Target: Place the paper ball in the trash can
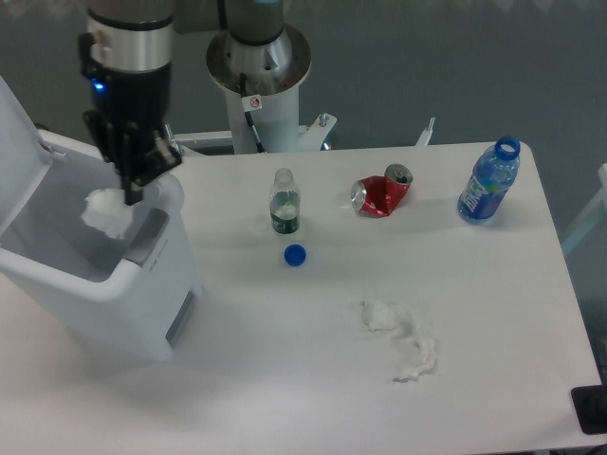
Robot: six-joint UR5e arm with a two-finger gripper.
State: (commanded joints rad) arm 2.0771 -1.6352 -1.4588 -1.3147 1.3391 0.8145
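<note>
Claw (130, 190) pinching paper ball (107, 212) over open trash can (104, 284), white table (285, 360), grey floor (398, 66)

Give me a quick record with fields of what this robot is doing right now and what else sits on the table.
arm: over the open trash can at the table's left side
gripper: jaws shut on the paper ball
paper ball: held above the bin's opening, not yet dropped
lid: swung open
small clear bottle: upright, uncapped, mid-table
blue cap: lying just in front of that bottle
crushed red can: on its side
blue bottle: capped, far right
crumpled paper clump: near the front edge
</note>
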